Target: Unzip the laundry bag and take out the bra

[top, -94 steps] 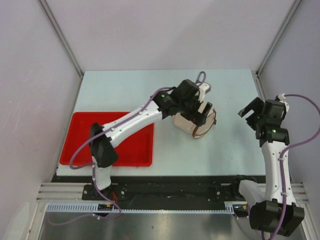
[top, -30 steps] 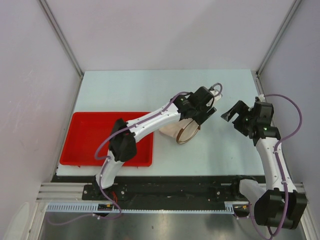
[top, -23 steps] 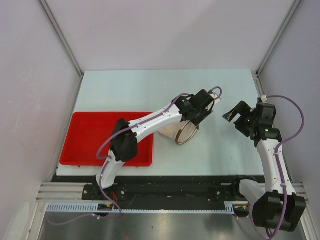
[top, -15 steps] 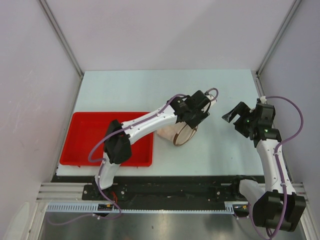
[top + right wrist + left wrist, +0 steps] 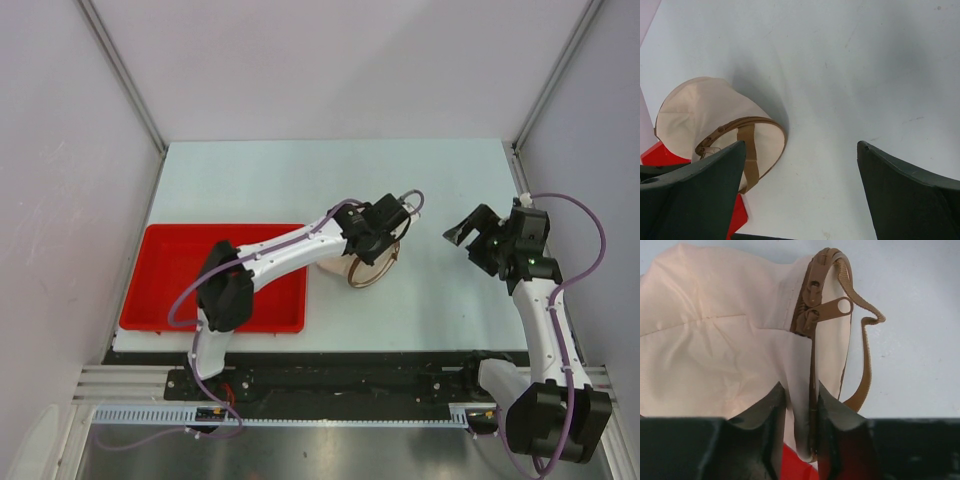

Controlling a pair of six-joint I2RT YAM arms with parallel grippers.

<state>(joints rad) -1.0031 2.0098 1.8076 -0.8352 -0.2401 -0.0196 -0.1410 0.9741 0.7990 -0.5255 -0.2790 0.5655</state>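
Laundry bag [image 5: 365, 272]: from above we are seeing one, lying just right of the one red tray [image 5: 170, 275], the left gripper [image 5: 380, 243] on it, the right gripper [image 5: 468, 232] farther right, jaws wide. At the left wrist, narrow jaws are pinching a fold of the bag beside two zipper sliders [image 5: 812, 290]. The right wrist is showing wide, empty jaws.

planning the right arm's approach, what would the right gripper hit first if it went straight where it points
Probably the bare table, just beside the laundry bag, though depth is unclear.
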